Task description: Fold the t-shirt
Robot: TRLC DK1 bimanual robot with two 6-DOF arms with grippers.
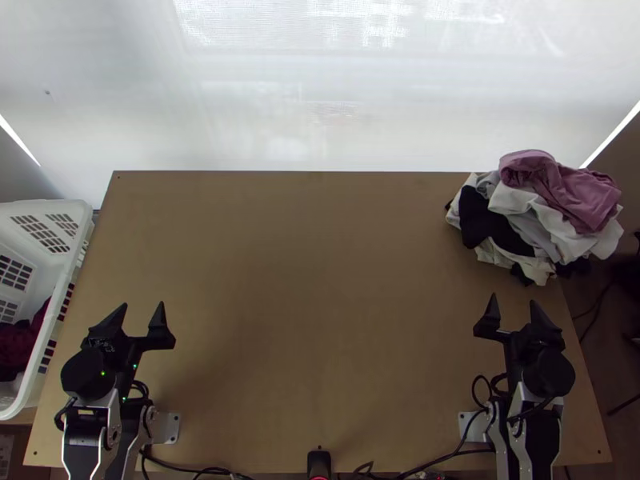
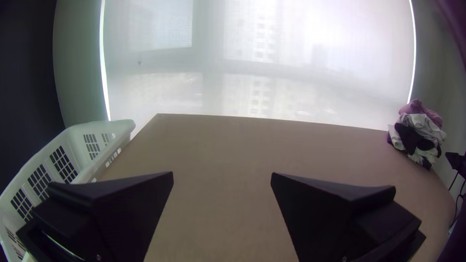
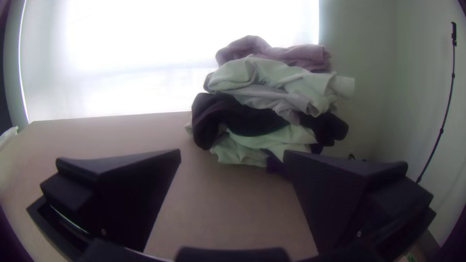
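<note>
Pile of clothes at the far right corner of the table; left gripper and right gripper parted, both holding nothing.

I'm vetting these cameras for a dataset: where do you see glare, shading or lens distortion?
Top view: bright backlit screen, soft shading across the table. Left wrist view: glare on the screen, the table's far-right edge bent into a curve. Right wrist view: screen washed nearly white beside the clothes pile.
</note>
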